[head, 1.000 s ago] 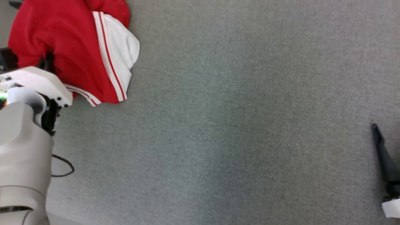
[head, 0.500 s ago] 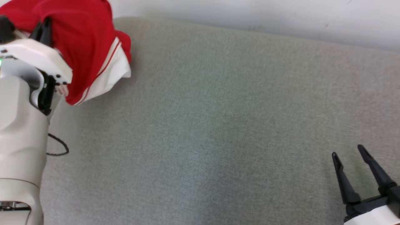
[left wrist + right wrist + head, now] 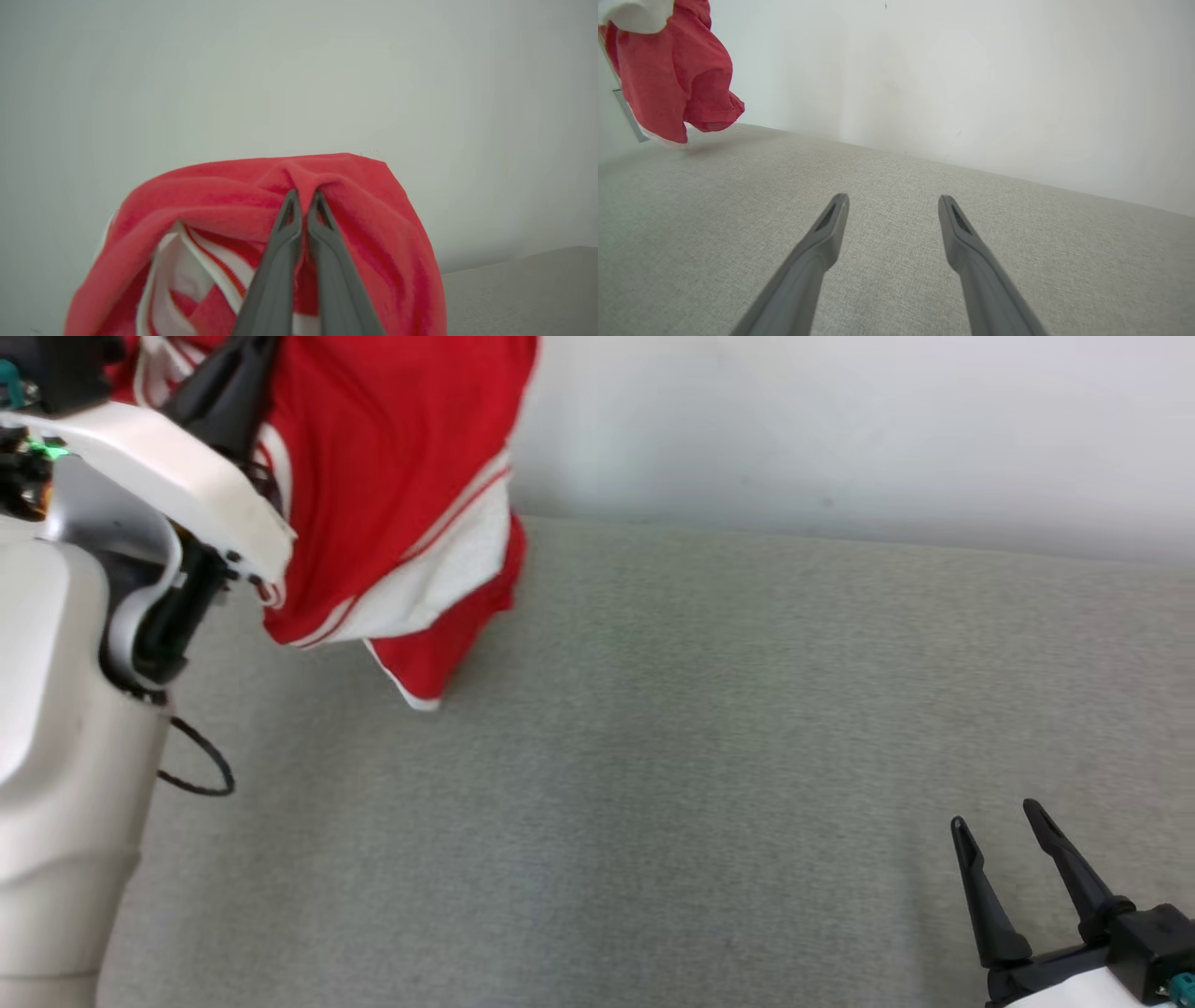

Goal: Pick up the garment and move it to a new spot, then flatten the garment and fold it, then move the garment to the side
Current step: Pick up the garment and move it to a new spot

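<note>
Left gripper (image 3: pixel 303 195) clamped on fold of red-and-white garment (image 3: pixel 392 467), hanging over grey fabric surface (image 3: pixel 709 756) by white wall (image 3: pixel 840 429); right gripper (image 3: pixel 994 814) well apart, fingers spread, empty

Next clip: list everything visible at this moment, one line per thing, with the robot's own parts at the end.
garment: one, red with white panels and stripes, hanging bunched at the upper left of the head view
surface: one, grey woven fabric, spread across the foreground below the garment
wall: one, white, behind the far edge of the surface
cable: one, black, looping out beside the left forearm
left forearm: one, pale, along the left edge of the head view
left hand: one, dark fingers, shut on a pinched fold of the garment
right hand: one, dark fingers, open, holding nothing, at the lower right over the surface
</note>
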`<state>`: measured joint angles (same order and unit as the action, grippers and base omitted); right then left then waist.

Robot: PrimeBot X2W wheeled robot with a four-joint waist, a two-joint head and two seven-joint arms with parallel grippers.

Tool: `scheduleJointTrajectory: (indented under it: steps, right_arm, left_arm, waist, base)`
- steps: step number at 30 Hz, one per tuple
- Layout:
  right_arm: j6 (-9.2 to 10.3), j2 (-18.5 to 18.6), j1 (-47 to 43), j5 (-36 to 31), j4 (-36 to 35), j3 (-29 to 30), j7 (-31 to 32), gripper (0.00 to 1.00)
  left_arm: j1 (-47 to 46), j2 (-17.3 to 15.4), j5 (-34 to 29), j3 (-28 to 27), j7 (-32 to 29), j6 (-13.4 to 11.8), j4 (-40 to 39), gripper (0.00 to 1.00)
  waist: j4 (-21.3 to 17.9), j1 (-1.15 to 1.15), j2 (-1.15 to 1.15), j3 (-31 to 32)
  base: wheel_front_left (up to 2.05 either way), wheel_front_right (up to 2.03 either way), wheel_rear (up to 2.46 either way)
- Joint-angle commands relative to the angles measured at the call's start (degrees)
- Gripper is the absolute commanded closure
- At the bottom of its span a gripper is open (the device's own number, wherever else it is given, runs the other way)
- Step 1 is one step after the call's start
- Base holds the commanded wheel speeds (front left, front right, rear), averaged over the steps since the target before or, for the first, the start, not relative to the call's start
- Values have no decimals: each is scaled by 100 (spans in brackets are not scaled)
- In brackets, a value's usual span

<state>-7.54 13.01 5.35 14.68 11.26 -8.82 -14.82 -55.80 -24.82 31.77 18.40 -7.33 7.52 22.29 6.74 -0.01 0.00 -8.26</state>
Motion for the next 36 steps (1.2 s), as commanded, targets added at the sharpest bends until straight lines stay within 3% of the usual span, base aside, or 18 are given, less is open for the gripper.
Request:
scheduleJointTrajectory:
  steps: [1,10,18,25,36]
  right_arm:
    - [10,-12,-2,72,27,17,-35,0]
    - [11,-197,-100,80,-98,116,-40,0]
    - [10,-336,-101,81,-183,224,-41,0]
    - [10,-441,-105,101,-202,330,-40,0]
    - [10,-506,-106,63,-156,473,-42,0]
  left_arm:
    - [161,-32,118,-19,-133,-19,-334,100]
    - [925,329,544,308,-968,-374,-2554,100]
    - [1235,909,521,976,-1169,-566,-3220,100]
    - [1611,1192,122,1567,-847,-622,-2407,100]
    - [1909,1627,-279,2230,-10,-457,237,100]
  waist:
    - [-237,1,0,142]
    - [-1051,1,0,221]
    - [-1796,1,0,122]
    - [-2230,1,0,-83]
    - [-2350,1,0,-358]
  base:
    - [0,0,0]
    - [0,0,0]
    - [0,0,0]
    - [0,0,0]
    - [0,0,0]
